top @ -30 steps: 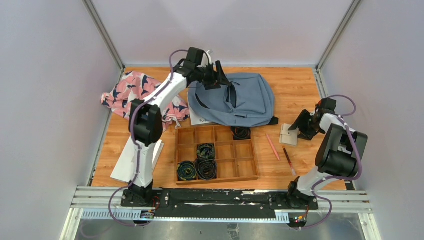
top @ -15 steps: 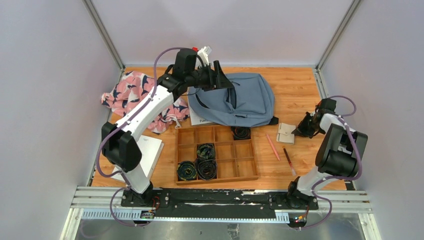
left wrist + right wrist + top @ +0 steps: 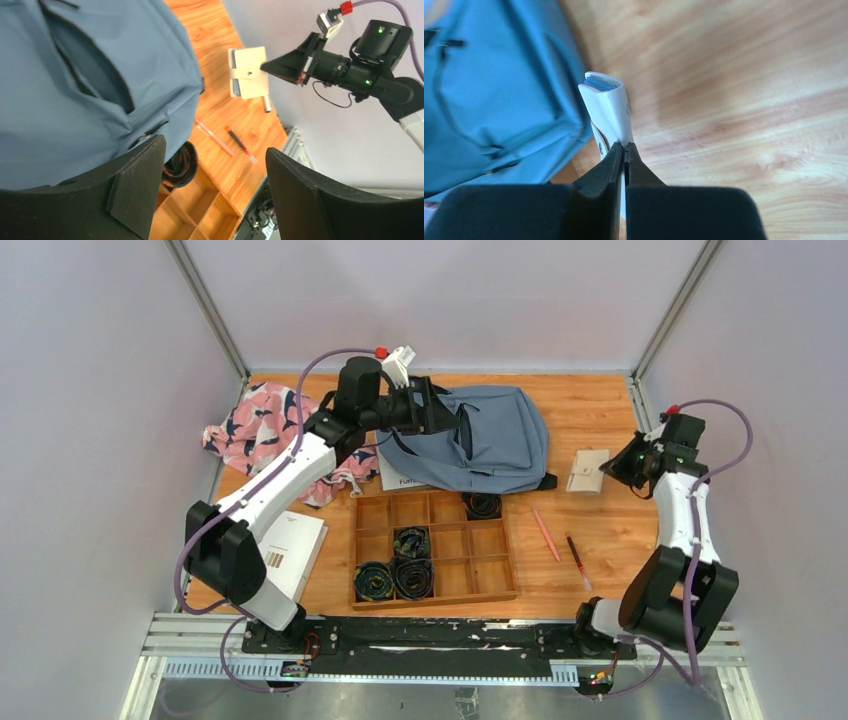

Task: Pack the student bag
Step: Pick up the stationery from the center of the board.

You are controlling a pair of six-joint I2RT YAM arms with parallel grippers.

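Observation:
The slate-blue student bag lies at the back of the table, its zipper slit gaping. My left gripper hangs open over the bag's left edge; the left wrist view shows nothing between the fingers of this gripper and the bag below. My right gripper is shut on a small white snap case, held off the table to the right of the bag. Seen from the right wrist, the gripper pinches the case by its edge, with the bag just beyond.
A wooden divided tray in front of the bag holds several dark rolled bands. A pink pen and a dark pen lie to its right. A pink patterned cloth is back left, a white book front left.
My right gripper shut on the white case and carried it up and toward the back. My left arm rose, its gripper staying over the bag's left edge.

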